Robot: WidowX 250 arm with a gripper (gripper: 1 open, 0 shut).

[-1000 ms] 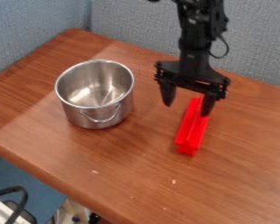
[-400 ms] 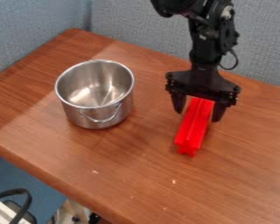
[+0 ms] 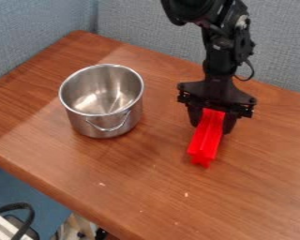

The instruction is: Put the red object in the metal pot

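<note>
Black robot gripper [image 3: 213, 118] closes around the far end of a red block [image 3: 206, 139] on a wooden table [image 3: 109, 173], beside a metal pot [image 3: 102, 101].

The fingers straddle the block, one to each side; whether they grip it firmly cannot be told. Long, straight-edged and apparently plastic, the block looks light, stiff and hard to break, though its smooth faces may slip. A hold nearer mid-length, across the narrow width, would likely balance better than one at the end. The round pot shines, its wire handle [image 3: 112, 127] hanging against straight sides; the grain shows warm brown.
</note>
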